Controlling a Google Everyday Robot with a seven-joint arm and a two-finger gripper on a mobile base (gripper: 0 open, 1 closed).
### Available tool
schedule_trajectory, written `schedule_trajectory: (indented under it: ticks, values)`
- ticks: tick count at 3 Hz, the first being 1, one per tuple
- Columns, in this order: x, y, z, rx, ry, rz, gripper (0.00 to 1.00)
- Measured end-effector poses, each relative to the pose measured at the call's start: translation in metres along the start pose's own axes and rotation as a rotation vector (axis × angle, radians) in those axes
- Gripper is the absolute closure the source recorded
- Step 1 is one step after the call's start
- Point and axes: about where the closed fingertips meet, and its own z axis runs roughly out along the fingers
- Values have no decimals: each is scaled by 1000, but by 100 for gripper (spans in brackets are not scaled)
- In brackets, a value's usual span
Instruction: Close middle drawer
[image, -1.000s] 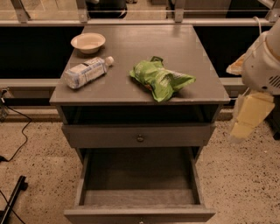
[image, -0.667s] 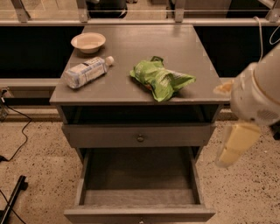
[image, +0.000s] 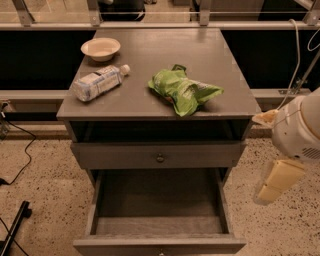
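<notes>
The middle drawer (image: 159, 225) is pulled far out of the grey cabinet and is empty. Its flat front (image: 159, 245) lies at the bottom edge of the view, with the dark knob just showing. My gripper (image: 279, 181), cream-coloured below a white rounded arm housing (image: 300, 131), hangs to the right of the cabinet. It is higher than the open drawer, apart from it and holding nothing that shows.
The drawer above, with its knob (image: 160, 158), is shut under the top. On the cabinet top (image: 150, 60) lie a white bowl (image: 100, 48), a water bottle (image: 98, 83) and a green chip bag (image: 184, 91). Cables run at the left (image: 15, 175) and right (image: 300, 75).
My arm has swung down and a little left, so the gripper now hangs lower beside the cabinet's right side. The drawers and the objects on top have not moved.
</notes>
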Motion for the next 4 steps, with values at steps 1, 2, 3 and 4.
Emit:
schedule_trajectory:
  ticks: [1,2,3,4]
  values:
    - [48,6,27,-10,0,35,0]
    - [120,9,64,113,-158,133,0]
    - [137,-1,57,242,-215,85,0]
    - [141,2,54,259,-202,15,0]
